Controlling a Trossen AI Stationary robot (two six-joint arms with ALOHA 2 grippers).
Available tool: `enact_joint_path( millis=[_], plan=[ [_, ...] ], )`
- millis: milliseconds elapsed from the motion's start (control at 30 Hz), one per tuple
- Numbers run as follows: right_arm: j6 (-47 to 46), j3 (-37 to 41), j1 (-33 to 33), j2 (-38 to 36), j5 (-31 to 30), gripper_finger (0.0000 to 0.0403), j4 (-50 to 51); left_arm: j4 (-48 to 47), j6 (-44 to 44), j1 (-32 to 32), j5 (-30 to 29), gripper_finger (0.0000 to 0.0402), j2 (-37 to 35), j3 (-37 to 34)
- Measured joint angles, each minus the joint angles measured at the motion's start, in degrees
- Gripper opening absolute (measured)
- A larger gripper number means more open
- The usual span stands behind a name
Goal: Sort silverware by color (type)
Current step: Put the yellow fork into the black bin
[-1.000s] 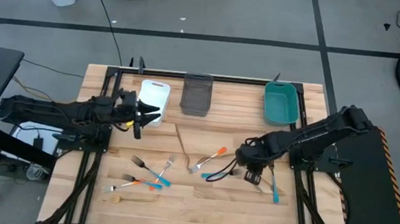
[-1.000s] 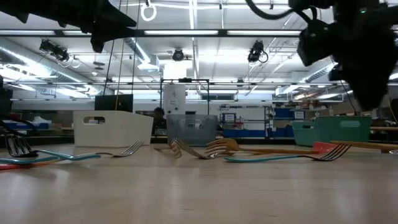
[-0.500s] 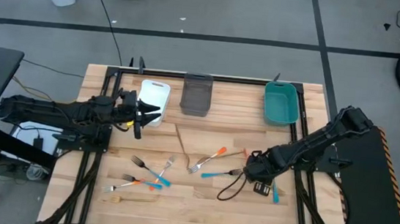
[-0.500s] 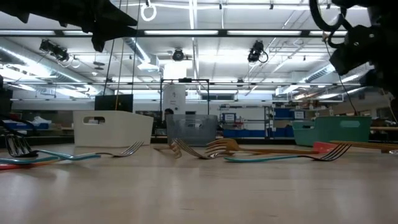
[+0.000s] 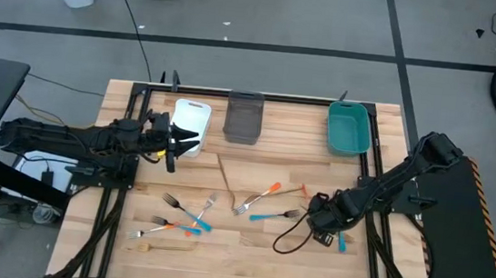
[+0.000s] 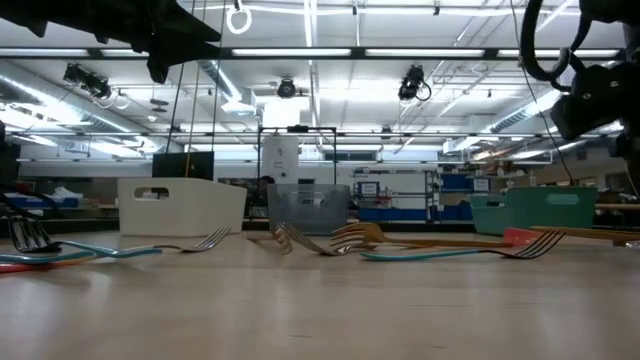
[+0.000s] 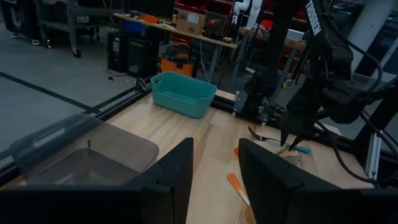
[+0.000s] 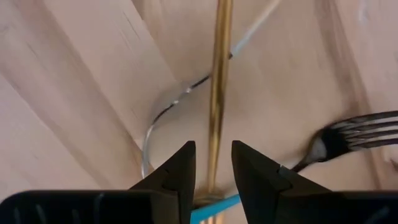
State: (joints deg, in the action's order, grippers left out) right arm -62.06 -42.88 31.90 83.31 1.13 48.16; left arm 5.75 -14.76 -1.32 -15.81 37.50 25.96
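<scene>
Silverware lies scattered on the wooden table: an orange-handled fork [image 5: 261,198] and a blue-handled fork [image 5: 272,216] in the middle, and a cluster of forks [image 5: 181,219] at the near left. My right gripper [image 5: 323,227] points down, open, just above the table near its right side. In the right wrist view its fingers [image 8: 180,174] stand either side of a slim gold handle [image 8: 219,93] without touching it. A blue handle [image 8: 214,208] and a fork head [image 8: 357,134] lie beside it. My left gripper [image 7: 214,180] waits open and level by the white bin [image 5: 191,115].
A grey bin [image 5: 244,116] and a teal bin [image 5: 347,129] stand with the white bin along the far edge. A black cable loop [image 5: 288,243] hangs from the right arm over the table. Bare wood lies between the bins and the forks.
My right gripper has moved toward the table's near right and sunk closer to the tabletop, rolling a little about its own axis. It now stands over the gold handle. The silverware has not moved.
</scene>
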Motion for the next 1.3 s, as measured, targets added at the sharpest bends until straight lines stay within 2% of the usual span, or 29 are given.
enact_joint_path(
  millis=[167,467,800,967,1133,1300],
  plan=[
    [-1.0,1.22,0.0,0.0,-1.98,0.0114,-0.42,-0.01,0.0,0.0,0.0,0.0137,0.0,0.0],
    [-1.61,4.54,-0.01,0.0,-1.94,0.0111,-6.54,-0.04,0.29,0.0,0.0,0.0137,0.0,-0.02],
    [-1.48,5.17,-0.2,-0.04,-4.07,0.0034,-7.76,-0.06,0.39,0.0,0.0,0.0137,0.0,-0.02],
    [-0.19,4.4,-0.69,-0.6,-4.71,0.003,-7.47,-0.06,0.37,0.0,0.01,0.0137,0.0,-0.02],
    [2.47,1.84,-3.19,-2.24,-8.79,0.004,-7.6,-0.06,0.37,0.0,0.0,0.0137,0.0,-0.02],
    [6.98,-0.4,-5.67,-3.63,-17.35,0.004,-10.66,-0.06,0.37,0.0,0.0,0.0137,-0.01,-0.02]
  ],
)
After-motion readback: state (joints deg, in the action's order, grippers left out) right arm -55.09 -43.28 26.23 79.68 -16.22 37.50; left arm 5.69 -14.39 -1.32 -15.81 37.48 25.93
